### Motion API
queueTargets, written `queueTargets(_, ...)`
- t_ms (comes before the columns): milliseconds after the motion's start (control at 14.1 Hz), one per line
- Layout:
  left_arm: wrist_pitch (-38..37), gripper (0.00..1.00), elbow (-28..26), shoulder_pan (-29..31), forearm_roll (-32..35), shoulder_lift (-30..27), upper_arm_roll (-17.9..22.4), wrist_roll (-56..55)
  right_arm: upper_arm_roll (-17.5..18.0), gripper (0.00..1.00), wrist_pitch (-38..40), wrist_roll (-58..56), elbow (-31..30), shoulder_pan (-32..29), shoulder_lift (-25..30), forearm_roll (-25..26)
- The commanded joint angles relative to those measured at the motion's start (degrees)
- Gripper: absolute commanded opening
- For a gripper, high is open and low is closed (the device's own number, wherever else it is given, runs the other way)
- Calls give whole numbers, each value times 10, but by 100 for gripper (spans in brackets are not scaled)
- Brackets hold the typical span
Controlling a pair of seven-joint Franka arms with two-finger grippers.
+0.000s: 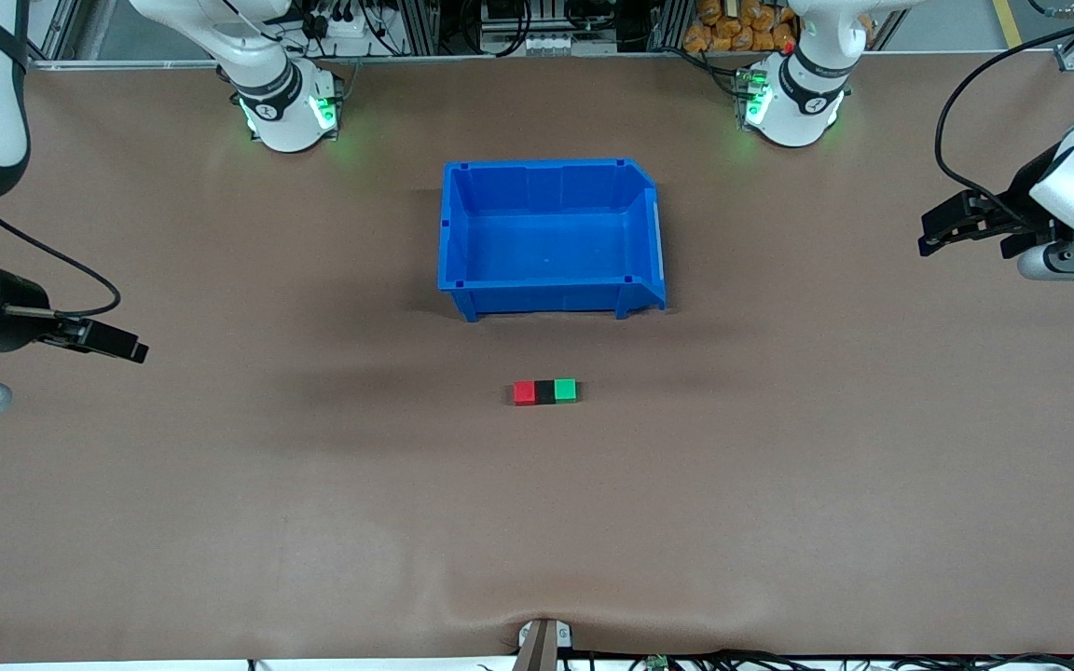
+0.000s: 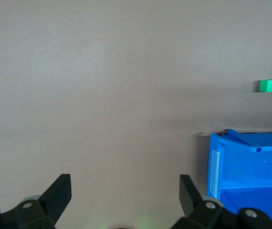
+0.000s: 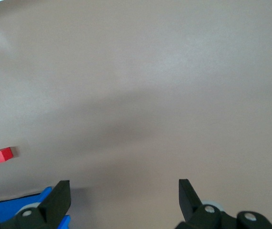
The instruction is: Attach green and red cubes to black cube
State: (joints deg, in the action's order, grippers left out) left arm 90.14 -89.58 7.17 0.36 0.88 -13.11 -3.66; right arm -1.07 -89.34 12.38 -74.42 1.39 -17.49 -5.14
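- Three cubes are counted, one of each colour: red cube, black cube, green cube.
- The three are seen joined in one row on the table, just below centre of the front view, black in the middle, touching both neighbours; red sits toward the right arm's end, green toward the left arm's end.
- One blue bin is seen upright at upper centre of the front view, farther from the front camera than the cube row, apart from it.
- Two grippers are counted.
- Left gripper is seen at the right edge of the front view, over bare table, jaws spread wide, nothing held; arm waits.
- Right gripper is seen at the left edge of the front view, over bare table, jaws spread wide, nothing held.
- In the left wrist view the green cube is seen at the right edge, the bin corner at lower right.
- In the right wrist view the red cube is seen at the left edge, a bin corner at lower left.
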Motion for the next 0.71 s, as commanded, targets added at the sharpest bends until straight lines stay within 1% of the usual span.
queueTargets(0,-4,100,12,1,10,5,-3,-6,9,100,8,-32,-17,-9,27,15)
queueTargets(142,-4,100,12,2,10,5,-3,-7,9,100,15,-46,-17,-10,38,17)
queueTargets(284,-4,100,12,2,10,5,-3,-6,8,100,15,-60,-31,-10,54,19)
queueTargets(426,-4,100,12,1,10,5,-3,-7,8,100,15,-66,-36,-9,61,34)
queueTargets(639,-4,100,12,1,10,5,-3,-6,8,100,15,-85,-43,-8,77,37)
